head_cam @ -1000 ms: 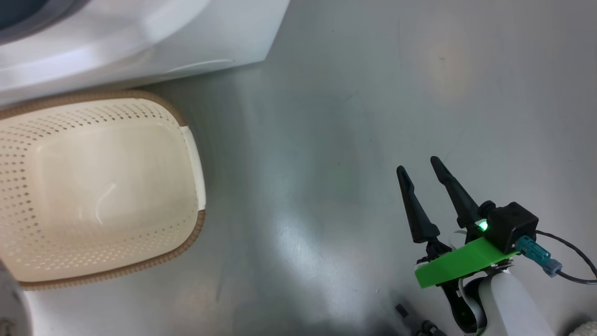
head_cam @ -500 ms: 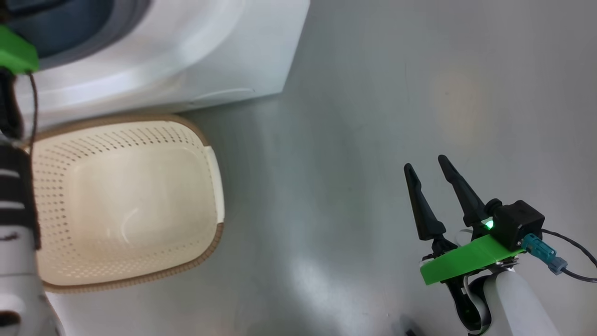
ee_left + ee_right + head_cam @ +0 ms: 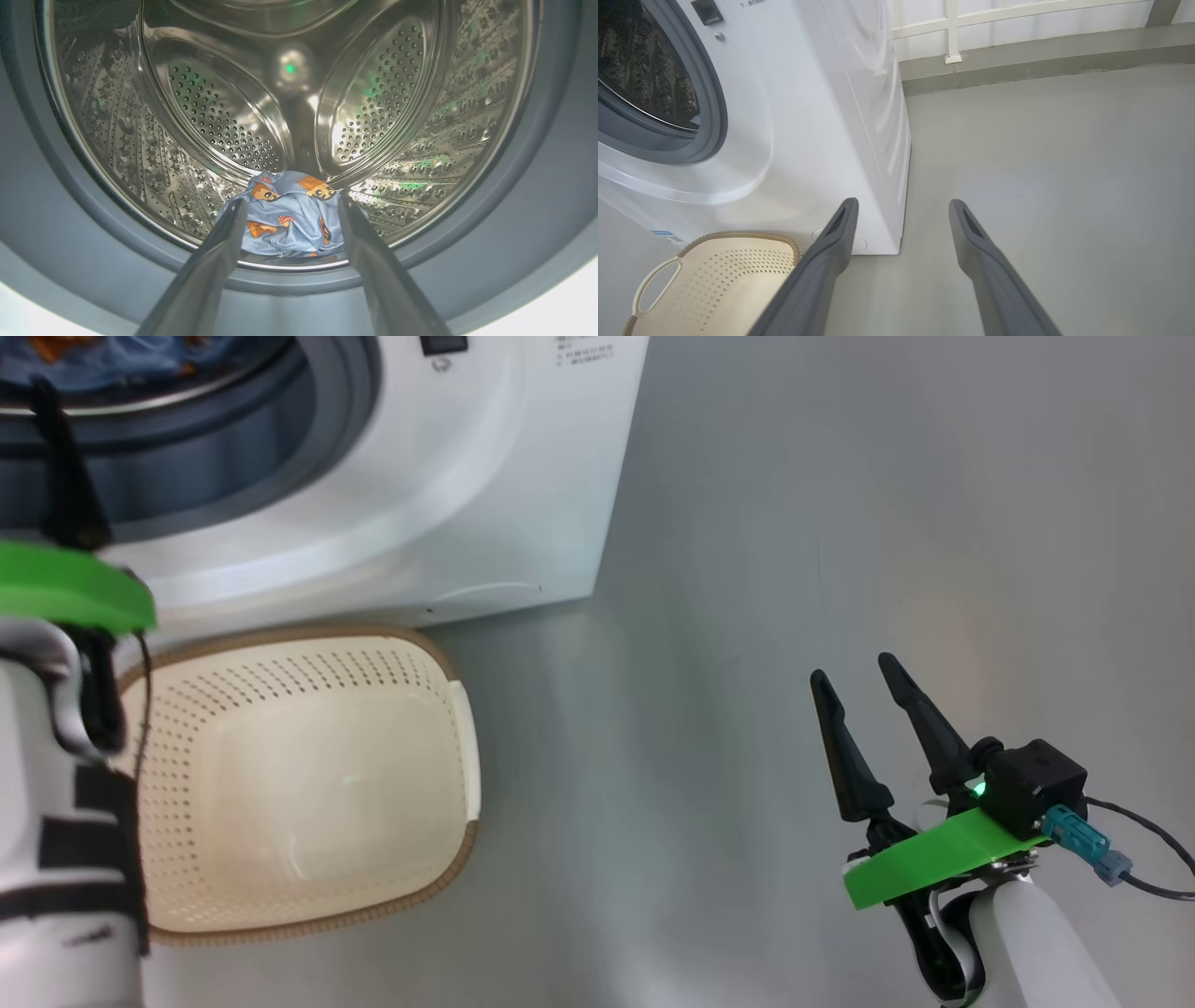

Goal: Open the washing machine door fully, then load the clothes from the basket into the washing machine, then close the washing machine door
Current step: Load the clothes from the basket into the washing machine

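Note:
The white washing machine [image 3: 448, 476] stands with its round opening uncovered; its door is out of view. In the left wrist view, blue clothes with orange bear prints [image 3: 285, 224] lie crumpled on the floor of the steel drum [image 3: 219, 116], just behind the front lip. My left gripper [image 3: 293, 201] is open at the mouth of the drum, its fingers framing the garment without holding it. One dark left finger [image 3: 61, 467] shows in the head view. The cream basket [image 3: 308, 635] sits on the floor before the machine with nothing in it. My right gripper [image 3: 854, 672] hangs open over bare floor, far right of the basket.
The blue-grey gasket [image 3: 46, 210] rings the drum opening. The basket [image 3: 738, 234] stands close against the machine's front [image 3: 822, 93], near its right corner. Grey floor [image 3: 794, 523] stretches to the right, ending at a low kerb and white railing [image 3: 952, 32].
The head camera has tilted up, bringing the drum opening and the clothes inside it into view. My left forearm has come in at the left edge. The right gripper has risen.

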You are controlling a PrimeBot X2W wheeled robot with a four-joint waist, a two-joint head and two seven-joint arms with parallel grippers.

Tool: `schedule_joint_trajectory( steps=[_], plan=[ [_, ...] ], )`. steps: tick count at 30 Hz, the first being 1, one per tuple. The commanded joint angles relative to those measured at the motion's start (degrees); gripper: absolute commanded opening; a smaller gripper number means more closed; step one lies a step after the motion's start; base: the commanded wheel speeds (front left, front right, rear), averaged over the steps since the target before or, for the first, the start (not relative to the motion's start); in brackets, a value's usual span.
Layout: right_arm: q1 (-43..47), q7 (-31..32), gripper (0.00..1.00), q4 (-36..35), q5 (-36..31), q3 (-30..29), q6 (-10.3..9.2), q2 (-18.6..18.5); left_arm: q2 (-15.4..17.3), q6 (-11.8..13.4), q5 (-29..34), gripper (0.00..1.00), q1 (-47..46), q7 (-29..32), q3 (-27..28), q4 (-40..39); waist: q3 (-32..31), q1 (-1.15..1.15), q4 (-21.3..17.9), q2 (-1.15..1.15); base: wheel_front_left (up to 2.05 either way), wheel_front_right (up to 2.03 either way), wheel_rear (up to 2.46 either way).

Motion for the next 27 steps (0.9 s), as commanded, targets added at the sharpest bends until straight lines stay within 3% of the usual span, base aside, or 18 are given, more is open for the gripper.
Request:
schedule_joint_trajectory(
  steps=[1,27],
  plan=[
    [0.84,-0.28,1.0,-0.94,-0.05,1.15,0.09,0.01,2.07,-0.26,-0.02,1.0,1.64,-0.28,1.15,-2.05,-1.59,0.0,0.57,0.0,0.0,0.0,0.0],
    [6.15,-0.28,1.0,0.64,-0.25,0.97,0.09,-0.93,-3.77,-0.58,1.85,1.0,31.2,-0.28,1.62,-21.67,-16.27,0.0,2.83,0.0,0.0,0.0,0.0]
  ],
)
